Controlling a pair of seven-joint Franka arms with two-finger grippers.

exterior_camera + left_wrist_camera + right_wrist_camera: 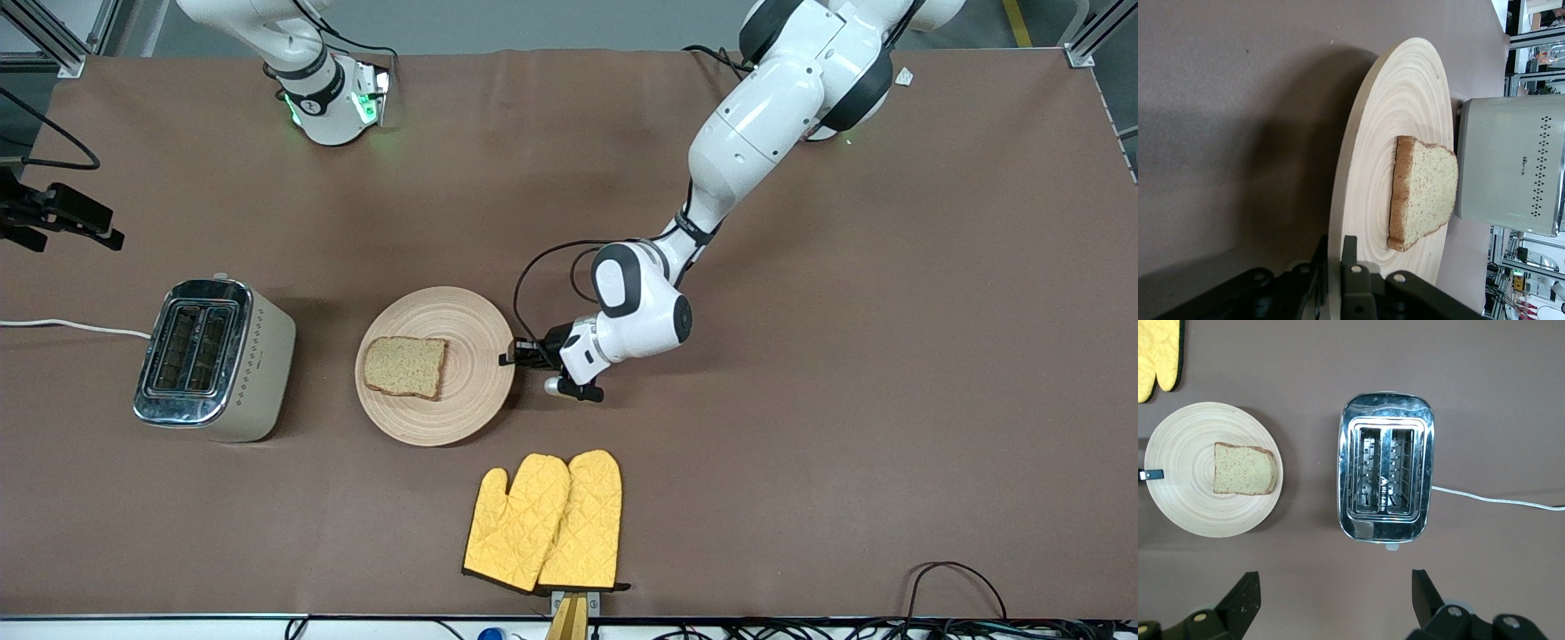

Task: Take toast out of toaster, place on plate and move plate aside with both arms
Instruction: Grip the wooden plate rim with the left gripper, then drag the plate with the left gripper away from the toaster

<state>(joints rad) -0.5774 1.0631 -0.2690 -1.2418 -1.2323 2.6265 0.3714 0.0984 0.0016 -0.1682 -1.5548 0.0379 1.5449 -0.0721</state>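
Observation:
The round beige plate [462, 311] lies mid-table, and the brown speckled toast [406, 366] rests flat on it, on the half toward the toaster. My left gripper [511, 356] is low at the plate's rim on the side toward the left arm's end. In the left wrist view its jaws [1335, 267] are shut on the plate's edge [1405, 100], one above and one below, with the toast [1425, 193] just past them. My right gripper [1335, 600] hangs open and empty over bare table beside the toaster; plate [1191, 513] and toast [1245, 469] show below it.
A silver two-slot toaster [213, 356] stands beside the plate toward the right arm's end, its white cord [71, 326] trailing off the table. Two yellow quilted oven mitts [547, 520] lie nearer the front camera than the plate.

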